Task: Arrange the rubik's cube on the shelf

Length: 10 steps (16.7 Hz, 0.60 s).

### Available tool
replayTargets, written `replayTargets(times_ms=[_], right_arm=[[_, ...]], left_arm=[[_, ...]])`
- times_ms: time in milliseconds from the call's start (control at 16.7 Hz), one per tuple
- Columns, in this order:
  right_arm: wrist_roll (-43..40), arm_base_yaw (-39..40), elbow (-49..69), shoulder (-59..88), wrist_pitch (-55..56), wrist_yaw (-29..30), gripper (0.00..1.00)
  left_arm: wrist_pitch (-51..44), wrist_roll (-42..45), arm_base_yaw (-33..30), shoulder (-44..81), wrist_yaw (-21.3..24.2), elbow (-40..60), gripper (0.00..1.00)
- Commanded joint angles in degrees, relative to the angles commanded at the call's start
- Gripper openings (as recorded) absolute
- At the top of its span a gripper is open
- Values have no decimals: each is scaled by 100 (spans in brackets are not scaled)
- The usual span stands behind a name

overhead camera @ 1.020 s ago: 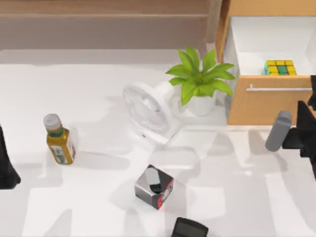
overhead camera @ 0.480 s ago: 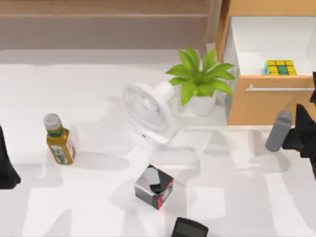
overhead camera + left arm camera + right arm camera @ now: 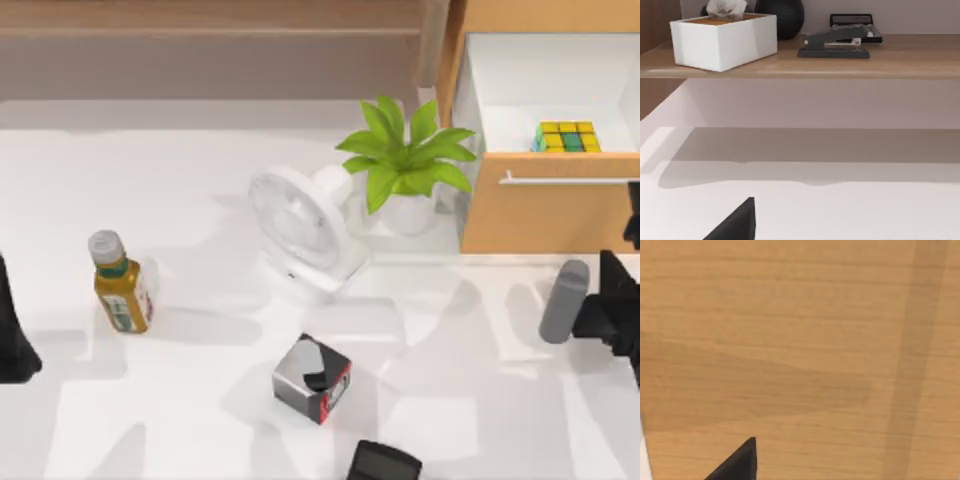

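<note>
Item, near edge of table: dark flat device (image 3: 383, 463), cut off by the frame; identity not readable. Beside it, a grey, black and red box (image 3: 313, 378).

Item, left edge: left gripper (image 3: 14, 345), parked low over the table; whether its fingers stand apart or together cannot be told.

Item, right edge: right gripper (image 3: 612, 300), just in front of the drawer cabinet (image 3: 545, 215), partly cut off; finger spread cannot be told. Its wrist view faces plain wood grain. A grey cylinder (image 3: 563, 301) moves along with it.

Item, mid table: bottle (image 3: 119, 282), white fan (image 3: 300, 232), potted plant (image 3: 405, 160).

Item, open drawer: rubik's cube (image 3: 567, 136), resting at the drawer's front wall, behind the bar handle (image 3: 565, 181).

Item, far edge: shelf (image 3: 210, 22), well apart from the cube; the left wrist view shows a tissue box (image 3: 722, 40) and stapler (image 3: 836, 44) already on it.

Handling note, as judgement: the right arm should rise above the drawer front, descend on the cube from overhead, grip two opposite faces squarely, and lift clear of the handle and plant before crossing to a bare stretch of ledge.
</note>
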Motion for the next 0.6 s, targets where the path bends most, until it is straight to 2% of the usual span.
replayTargets(times_ms=[60,300,600], right_arm=[[0,-19,-1,347,-136,-9,100],[156,163,82,86,-287,-92,100],[960,870,589,-841,-1320,-462,100]], left_arm=[[0,0,0,0,0,0,100],[0,0,0,0,0,0,100],[0,0,0,0,0,0,100]])
